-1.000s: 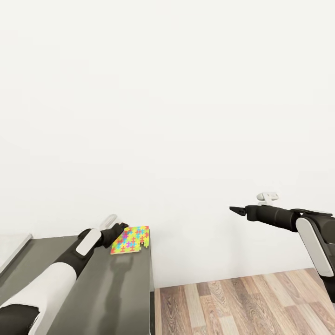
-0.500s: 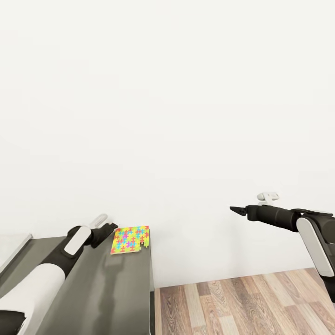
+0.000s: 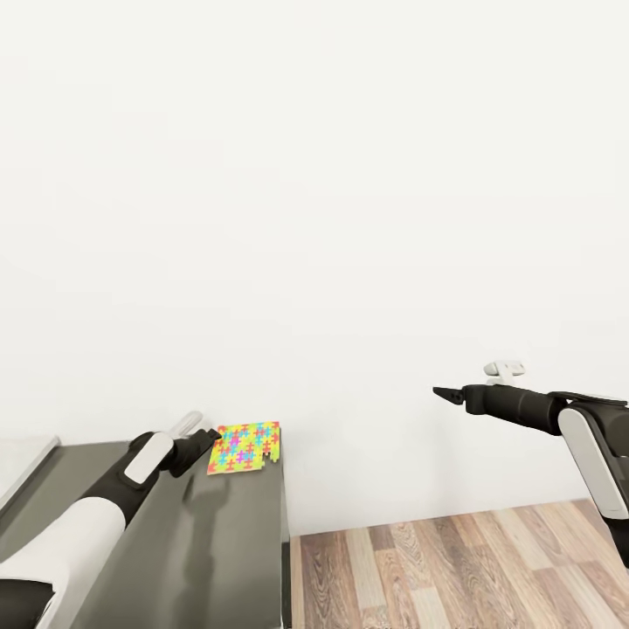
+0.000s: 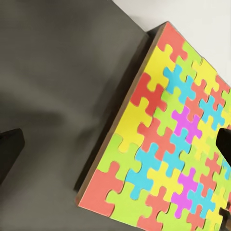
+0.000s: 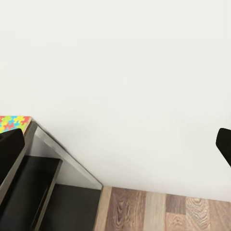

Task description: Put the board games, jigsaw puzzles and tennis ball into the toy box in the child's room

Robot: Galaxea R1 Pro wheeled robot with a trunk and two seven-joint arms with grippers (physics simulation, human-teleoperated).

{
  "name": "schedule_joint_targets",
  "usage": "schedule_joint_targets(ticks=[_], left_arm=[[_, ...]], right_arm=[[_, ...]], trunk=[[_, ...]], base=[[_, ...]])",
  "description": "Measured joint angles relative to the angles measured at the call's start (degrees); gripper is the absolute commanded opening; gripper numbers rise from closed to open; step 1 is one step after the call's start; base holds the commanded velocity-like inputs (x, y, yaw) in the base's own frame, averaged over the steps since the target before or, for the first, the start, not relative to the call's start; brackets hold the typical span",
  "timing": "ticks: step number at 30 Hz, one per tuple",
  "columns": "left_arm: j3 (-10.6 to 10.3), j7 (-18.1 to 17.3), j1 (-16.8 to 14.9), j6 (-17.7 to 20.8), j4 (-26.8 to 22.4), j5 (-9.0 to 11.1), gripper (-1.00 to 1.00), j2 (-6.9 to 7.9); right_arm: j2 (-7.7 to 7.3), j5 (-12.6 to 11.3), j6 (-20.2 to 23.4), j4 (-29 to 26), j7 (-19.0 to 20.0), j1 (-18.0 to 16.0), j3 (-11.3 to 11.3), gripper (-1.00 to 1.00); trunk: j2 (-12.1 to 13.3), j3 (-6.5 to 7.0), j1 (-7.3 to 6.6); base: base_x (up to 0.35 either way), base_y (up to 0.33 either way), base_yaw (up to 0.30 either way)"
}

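A jigsaw puzzle (image 3: 245, 447) lies flat at the far right corner of the table (image 3: 218, 542), against the wall (image 3: 314, 175). The left gripper (image 3: 210, 436) sits just left of it; the right gripper (image 3: 442, 394) hangs well apart over the floor (image 3: 454, 568).

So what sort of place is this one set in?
Probably a plain room in a home, as a simulator renders it: a dark grey desk against a bare white wall, wood plank floor, and a bright jigsaw puzzle at the desk's far corner, which hints at a child's room.
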Motion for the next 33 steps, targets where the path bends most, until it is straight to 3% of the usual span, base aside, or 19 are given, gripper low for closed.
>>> schedule_joint_targets(ticks=[18,33], left_arm=[[0.06,-0.11,-0.01,-0.04,0.09,0.18,1.00,-0.01],[-0.27,-0.56,0.02,0.04,0.12,0.50,1.00,-0.06]], right_arm=[[0.01,-0.01,0.00,0.00,0.02,0.00,0.00,1.00],[0.00,-0.01,0.00,0.00,0.03,0.00,-0.03,1.00]], trunk=[[0.00,-1.32,0.00],[0.00,-1.37,0.00]], base=[[0.000,0.000,-0.004],[0.000,0.000,-0.157]])
